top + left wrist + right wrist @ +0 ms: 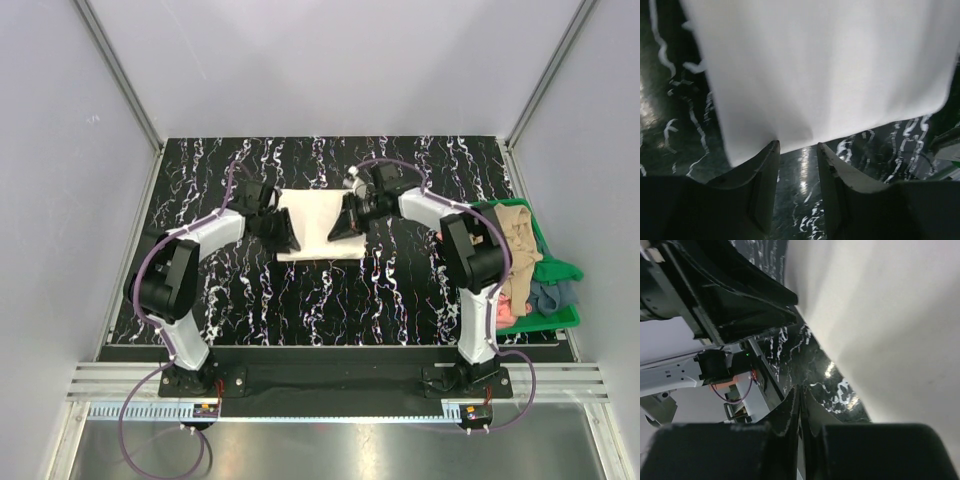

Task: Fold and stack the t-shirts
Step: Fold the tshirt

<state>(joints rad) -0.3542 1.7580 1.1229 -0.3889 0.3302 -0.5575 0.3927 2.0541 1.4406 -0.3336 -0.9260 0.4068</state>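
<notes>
Left gripper: jaws parted, empty, tips at the edge of the cream t-shirt; right gripper: fingers pressed together, empty, just beside that shirt; it lies folded flat mid-table; tan t-shirt heaped in green bin.

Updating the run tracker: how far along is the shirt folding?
Done: the cream shirt looks folded into a rectangle mid-table. In hand: the grippers sit at its side edges, left gripper open, right gripper shut, neither visibly pinching cloth. Left: the tan shirt and others lie heaped in the bin; no stack yet.
</notes>
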